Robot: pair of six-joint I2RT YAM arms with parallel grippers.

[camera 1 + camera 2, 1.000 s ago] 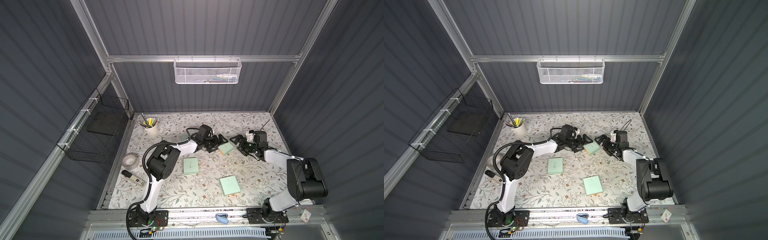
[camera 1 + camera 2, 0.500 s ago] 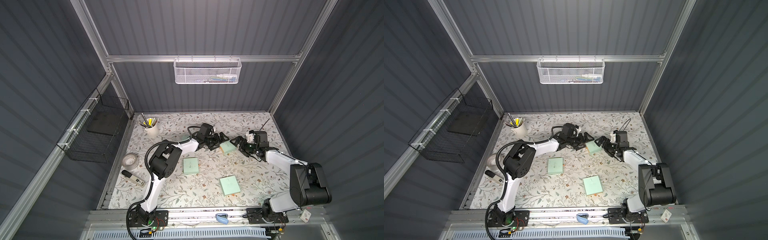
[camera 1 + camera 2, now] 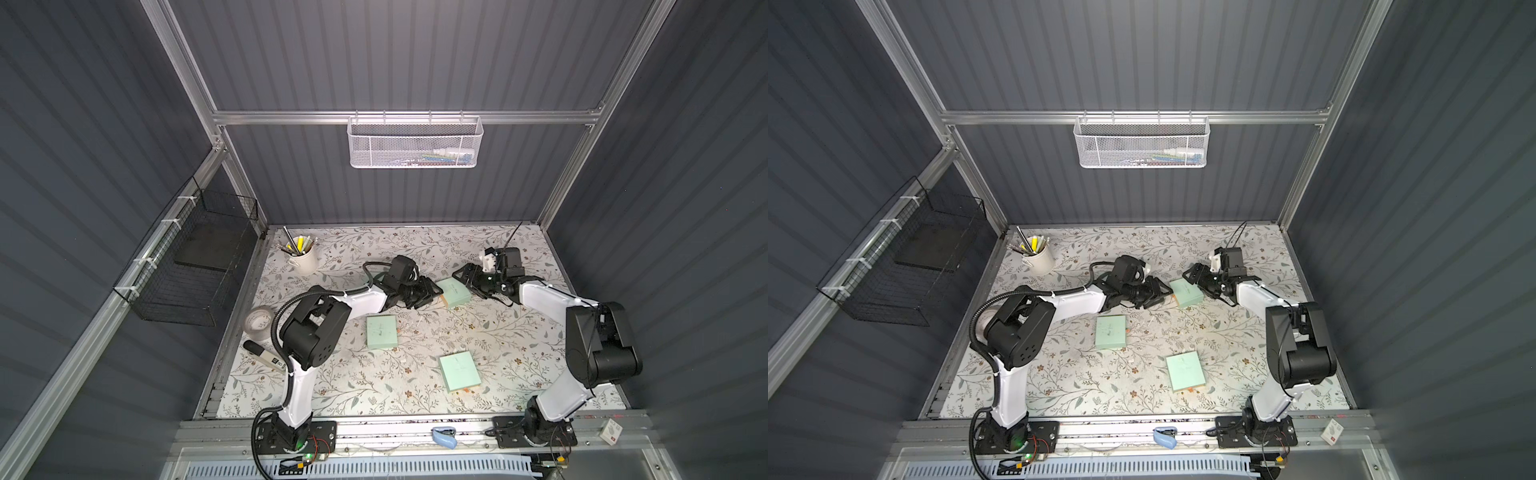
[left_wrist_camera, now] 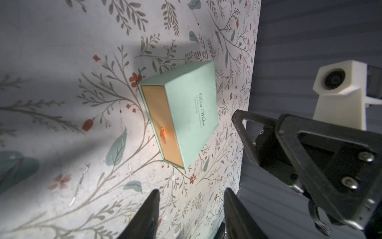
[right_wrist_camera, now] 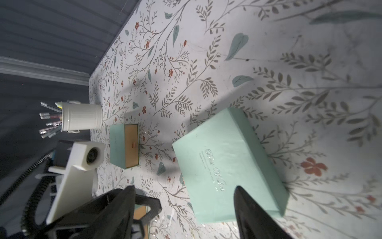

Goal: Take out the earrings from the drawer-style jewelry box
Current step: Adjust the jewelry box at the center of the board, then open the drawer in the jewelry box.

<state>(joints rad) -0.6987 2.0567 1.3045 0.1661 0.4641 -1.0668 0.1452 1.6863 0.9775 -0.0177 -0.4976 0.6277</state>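
Since all the drawers in view look shut, I think we're early in the job, at least for this box. I'm working the far box (image 3: 455, 292), which sits flat on the surface (image 3: 498, 332) btwn my two claws. Its orange drawer front (image 4: 163, 124) faces the L claw (image 4: 191, 190) and sits flush w/ the green sleeve. The little pull tab (image 4: 163, 134) hangs there, not touched. L claw is part way open, fingers (image 4: 148, 213) apart, nothing in it, near the drawer end but not on it. R claw (image 5: 185, 187) is open wider, also holding nothing. One finger (image 5: 254, 213) sits over the box top, and I can't tell if it touches.

Earrings: none show in this box, so I guess they're inside the shut drawer. Tiny pale specks (image 4: 87, 165) lie on the surface close by. Maybe earrings, maybe not, too small to tell. Mid box (image 3: 381, 336) and near box (image 3: 460, 371) lie apart from the claws, drawers in too, so idk if they've been emptied.

Left to do, I think: R claw steadies the sleeve, L claw nips the tab, pulls the drawer out, then I pick the earrings out.
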